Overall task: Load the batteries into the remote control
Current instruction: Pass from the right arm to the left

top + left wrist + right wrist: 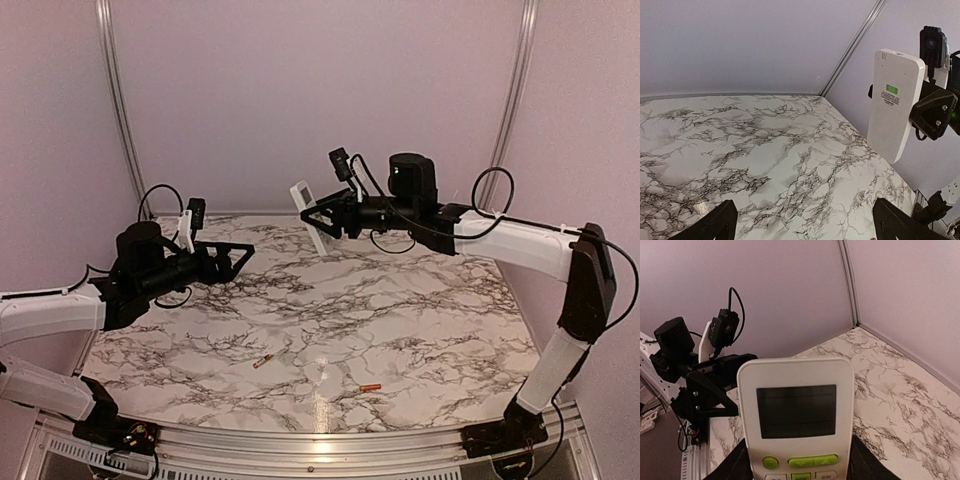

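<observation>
**Top view.** Right end effector (322, 222) is clamped on the remote (305, 210), which is held tilted in the air above the table (420, 320). Left end effector (238, 255) is spread wide with nothing in it, lower than the remote and well apart from it. Gold battery (263, 361) and orange battery (370, 387) lie on the table, below both end effectors and toward the bases. The gold one is nearer the left end effector. A small pale piece (320, 370) lies between them; cannot tell what it is.

**Left wrist view.** Remote (892, 105) is up and to the right of the open fingers (715, 225). Its white back, with a green label, faces them. Cannot tell whether a battery bay is open.

**Right wrist view.** Remote (797, 415) sits between the fingers (735, 467), display and green buttons toward the camera. The fingers flank the button end.

**Judgement.** The step in hand is passing the remote to the left end effector; neither battery is picked up yet. To do it well:
- Right end effector holds the remote steady, back toward the left one.
- Left end effector goes to the remote and takes it by its free lower end.
- It should close gently, since the remote could turn in the grip.
- Later, check polarity before seating the batteries.
</observation>
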Robot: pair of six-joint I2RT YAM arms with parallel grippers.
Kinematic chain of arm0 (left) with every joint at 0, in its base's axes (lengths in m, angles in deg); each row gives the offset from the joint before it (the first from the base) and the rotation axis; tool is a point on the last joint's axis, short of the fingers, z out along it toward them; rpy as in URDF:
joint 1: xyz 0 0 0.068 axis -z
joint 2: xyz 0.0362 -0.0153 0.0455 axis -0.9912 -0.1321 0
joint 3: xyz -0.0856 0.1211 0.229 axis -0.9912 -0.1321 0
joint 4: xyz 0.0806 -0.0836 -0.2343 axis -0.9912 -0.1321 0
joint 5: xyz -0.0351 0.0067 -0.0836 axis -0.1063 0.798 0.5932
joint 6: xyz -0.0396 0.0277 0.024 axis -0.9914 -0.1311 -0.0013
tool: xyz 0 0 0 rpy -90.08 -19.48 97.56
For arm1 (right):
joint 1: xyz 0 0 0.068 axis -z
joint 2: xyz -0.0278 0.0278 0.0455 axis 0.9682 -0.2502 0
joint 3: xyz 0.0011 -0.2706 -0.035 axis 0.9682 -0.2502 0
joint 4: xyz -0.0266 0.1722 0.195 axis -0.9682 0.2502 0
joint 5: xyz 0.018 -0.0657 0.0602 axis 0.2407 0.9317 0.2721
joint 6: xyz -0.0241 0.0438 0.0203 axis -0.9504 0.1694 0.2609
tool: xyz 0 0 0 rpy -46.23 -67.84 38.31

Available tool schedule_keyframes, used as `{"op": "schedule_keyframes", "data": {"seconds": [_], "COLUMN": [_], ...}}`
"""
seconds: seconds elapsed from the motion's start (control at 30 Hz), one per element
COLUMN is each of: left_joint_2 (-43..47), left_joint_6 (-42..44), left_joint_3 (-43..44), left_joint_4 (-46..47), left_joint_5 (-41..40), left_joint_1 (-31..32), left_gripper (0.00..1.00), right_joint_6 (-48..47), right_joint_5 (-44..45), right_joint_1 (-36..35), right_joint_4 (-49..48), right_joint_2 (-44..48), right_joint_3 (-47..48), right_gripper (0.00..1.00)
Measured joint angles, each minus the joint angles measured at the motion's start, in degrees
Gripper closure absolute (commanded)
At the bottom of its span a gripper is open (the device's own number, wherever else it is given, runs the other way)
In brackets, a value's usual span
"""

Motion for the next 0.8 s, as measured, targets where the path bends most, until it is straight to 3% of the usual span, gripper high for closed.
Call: {"op": "schedule_keyframes", "data": {"seconds": [0.33, 0.6, 0.8], "left_joint_2": [-0.7, -10.2, -14.7], "left_joint_6": [3.8, 4.5, 5.2], "left_joint_3": [4.5, 12.2, 16.6], "left_joint_4": [3.1, 2.0, 0.5], "left_joint_5": [-9.4, -17.1, -18.9], "left_joint_1": [10.6, 17.3, 20.4], "left_gripper": [0.07, 0.13, 0.24], "right_joint_6": [19.2, 24.2, 24.9], "right_joint_5": [10.7, 20.7, 24.5], "right_joint_1": [-0.5, -3.0, -5.2], "right_joint_4": [-16.2, -21.4, -23.6], "right_joint_2": [3.7, 4.2, 4.2], "right_joint_3": [-8.9, -11.8, -12.1], "right_gripper": [0.57, 0.56, 0.55]}}
